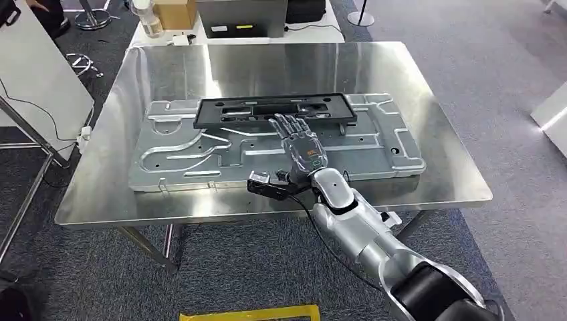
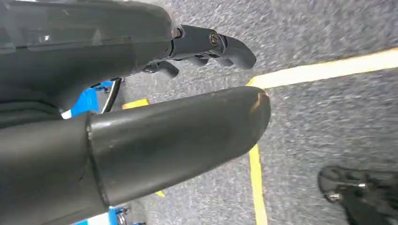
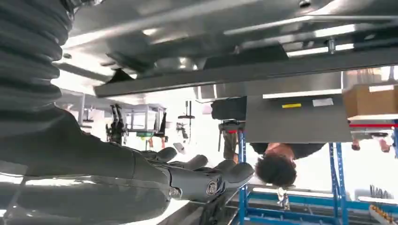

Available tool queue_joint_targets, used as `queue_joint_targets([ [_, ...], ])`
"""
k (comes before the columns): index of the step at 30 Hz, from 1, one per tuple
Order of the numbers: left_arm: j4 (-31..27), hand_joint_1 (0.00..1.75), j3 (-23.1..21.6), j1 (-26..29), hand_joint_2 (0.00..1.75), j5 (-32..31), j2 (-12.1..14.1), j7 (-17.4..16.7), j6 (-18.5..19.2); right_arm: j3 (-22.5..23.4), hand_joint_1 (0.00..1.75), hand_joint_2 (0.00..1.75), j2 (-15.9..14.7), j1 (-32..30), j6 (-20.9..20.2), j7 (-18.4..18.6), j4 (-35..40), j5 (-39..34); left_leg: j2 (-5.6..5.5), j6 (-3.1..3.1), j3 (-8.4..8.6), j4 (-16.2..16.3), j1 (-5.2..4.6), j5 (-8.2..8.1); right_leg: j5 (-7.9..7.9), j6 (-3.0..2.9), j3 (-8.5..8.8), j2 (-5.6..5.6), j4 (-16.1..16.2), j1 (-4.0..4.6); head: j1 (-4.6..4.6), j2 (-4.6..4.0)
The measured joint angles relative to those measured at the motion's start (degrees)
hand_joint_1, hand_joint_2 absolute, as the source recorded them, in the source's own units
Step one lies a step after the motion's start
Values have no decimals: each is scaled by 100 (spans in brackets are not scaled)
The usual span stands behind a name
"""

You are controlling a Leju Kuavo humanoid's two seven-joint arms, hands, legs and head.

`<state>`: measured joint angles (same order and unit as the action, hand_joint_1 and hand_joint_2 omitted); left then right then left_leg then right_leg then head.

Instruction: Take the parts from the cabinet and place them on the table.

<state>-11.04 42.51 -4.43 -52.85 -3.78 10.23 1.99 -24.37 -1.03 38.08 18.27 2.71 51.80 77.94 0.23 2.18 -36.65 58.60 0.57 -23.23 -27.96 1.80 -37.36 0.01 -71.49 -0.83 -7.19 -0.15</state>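
Observation:
A long black plastic frame (image 1: 271,110) lies across the far half of a large stamped silver plate (image 1: 200,150) on the steel table (image 1: 414,80). My right hand (image 1: 302,148) is stretched flat over the plate, holding nothing, with its fingertips at the frame's near edge; I cannot tell whether they touch it. The right wrist view shows the same hand (image 3: 141,173) with straight fingers beside the frame (image 3: 244,70). My left hand (image 2: 122,108) hangs over the carpet with loosely spread fingers (image 2: 206,44), gripping nothing.
Beyond the table stand a cardboard box (image 1: 175,12) and a grey device (image 1: 241,17). A white board (image 1: 33,73) leans at the left. A person (image 3: 277,164) is behind the table by blue racks. Yellow tape (image 1: 247,313) marks the carpet.

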Motion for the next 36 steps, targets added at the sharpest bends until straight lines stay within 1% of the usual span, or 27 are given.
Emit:
queue_joint_targets([
  [1,0,0,15,1,0,-18,-4,-2,0,-26,0,0,9,2,24,-6,83,-2,-2,-20,-67,35,-1,42,61,-34,380,2,492,7,0,0],
  [2,0,0,39,3,0,-31,-15,-9,0,-79,0,0,24,2,63,-9,214,4,-1,-55,-120,58,-5,79,-183,-92,702,4,995,25,2,0],
  [3,0,0,63,2,0,-31,-22,-9,-2,-129,0,0,68,-11,103,-4,352,24,3,-99,-135,75,-20,116,-289,-116,870,10,1328,60,7,0],
  [6,0,0,111,-5,0,-33,-22,-17,-7,-260,0,0,120,-46,144,11,625,52,11,-213,-133,-13,-6,293,-156,-221,776,6,1304,97,0,0],
  [7,0,0,122,-1,0,-33,-22,-17,-11,-286,0,0,151,-72,146,11,684,52,-5,-246,-165,5,6,271,-63,-283,733,-28,1365,18,2,0],
  [9,2,0,129,12,0,-33,-37,-20,-9,-328,0,0,168,-73,146,11,765,52,-15,-297,-329,408,18,-347,71,-380,586,-52,1365,32,9,0],
  [11,0,0,138,11,0,-33,-37,-35,-18,-372,0,0,186,-106,201,-26,870,55,-14,-358,-540,1318,26,-1003,230,-389,392,-51,1355,41,7,0],
  [12,0,0,155,8,0,-31,-37,-35,-22,-409,0,0,201,-135,221,-59,957,72,-14,-377,-588,1669,27,-1081,304,-384,288,-52,1343,43,9,0],
  [13,0,0,184,8,0,-31,-37,-35,-31,-466,0,0,210,-170,218,-76,1082,107,-14,-386,-544,1845,30,-959,374,-375,178,-53,1326,43,7,0],
  [14,0,0,219,8,0,-31,-37,-35,-42,-544,0,0,216,-205,205,-81,1226,147,-14,-392,-401,1789,35,-730,435,-364,75,-53,1303,40,9,0],
  [16,0,0,256,3,0,-31,-37,-35,-57,-708,0,0,240,-240,142,-68,1516,171,-13,-378,189,1098,46,-374,542,-324,-118,-51,1243,35,9,0],
  [17,0,0,275,-15,0,-26,-37,-37,-70,-801,0,0,258,-252,118,-70,1688,153,-20,-355,653,486,50,-553,594,-289,-172,-51,1195,36,11,0],
  [18,0,0,297,-25,0,-15,-37,-44,-72,-870,0,0,258,-287,103,-74,1843,116,-25,-335,971,-37,10,-765,623,-255,-220,-45,1167,66,9,0],
  [19,0,0,337,-27,0,-2,-37,-44,-85,-973,0,0,260,-339,94,-81,2005,70,-44,-252,962,-49,-3,-795,687,-222,-208,-63,1193,65,7,0],
  [21,0,0,411,-25,0,24,-42,-50,-90,-1192,0,0,258,-480,83,-81,2260,-9,-46,-179,884,-65,-31,-715,813,-161,-196,-75,1259,51,9,0],
  [22,2,0,441,-8,0,33,-50,-52,-98,-1276,0,0,234,-595,83,-79,2362,-56,-35,-107,849,-109,23,-622,846,-117,-221,-69,1278,81,4,0],
  [23,2,0,480,-21,0,48,-54,-52,-105,-1335,0,0,201,-752,98,-72,2456,-157,10,-56,783,-120,33,-541,623,-88,-278,-27,1185,41,7,0],
  [24,2,0,512,-22,0,70,-59,-52,-109,-1366,0,0,192,-901,126,-78,2535,-261,13,23,688,-119,32,-468,226,-78,-367,-22,930,42,4,0],
  [26,0,0,560,-10,0,74,-61,-57,-127,-1379,0,0,142,-1274,280,-131,2625,-486,14,47,510,-114,24,-320,-467,-46,-547,-14,109,41,4,0],
  [27,2,0,590,3,0,77,-61,-59,-140,-1379,0,0,114,-1516,502,-266,2655,-744,11,48,406,-109,20,-249,-613,-38,-593,-11,-291,42,4,0],
  [28,2,0,623,11,0,81,-61,-59,-153,-1375,0,0,100,-1757,665,-366,2658,-927,11,39,315,-98,13,-184,-558,-35,-567,-10,-502,43,7,0],
  [30,0,0,706,20,0,90,-63,-50,-177,-1259,0,0,105,-2398,1120,-571,2653,-1130,12,20,119,-53,-3,-70,-88,-76,-195,-11,-328,48,4,0],
  [31,2,0,741,19,0,94,-77,-48,-201,-1094,0,0,131,-2728,1467,-635,2619,-1160,9,12,37,-28,-12,-26,49,-120,164,-11,71,59,7,0],
  [32,2,0,791,16,0,112,-85,-44,-223,-865,0,0,183,-3012,1760,-742,2545,-1290,2,-5,-9,-6,-15,13,-19,-177,583,-13,587,78,6,0],
  [33,0,0,833,23,0,133,-120,-37,-241,-587,0,0,265,-3251,1922,-978,2461,-1511,-7,-33,-39,16,-48,40,-264,-216,1013,-25,1141,127,4,0],
  [34,2,0,874,36,0,142,-122,-31,-267,-225,0,0,362,-3454,1943,-1310,2344,-1769,6,-70,-47,23,-48,86,-405,-219,1156,-42,1495,115,11,0],
  [36,0,0,953,38,0,142,-125,-24,-278,388,0,0,500,-3786,1947,-1765,2123,-1928,32,-146,-52,-29,-20,210,-328,-256,1087,-23,1466,156,11,0],
])
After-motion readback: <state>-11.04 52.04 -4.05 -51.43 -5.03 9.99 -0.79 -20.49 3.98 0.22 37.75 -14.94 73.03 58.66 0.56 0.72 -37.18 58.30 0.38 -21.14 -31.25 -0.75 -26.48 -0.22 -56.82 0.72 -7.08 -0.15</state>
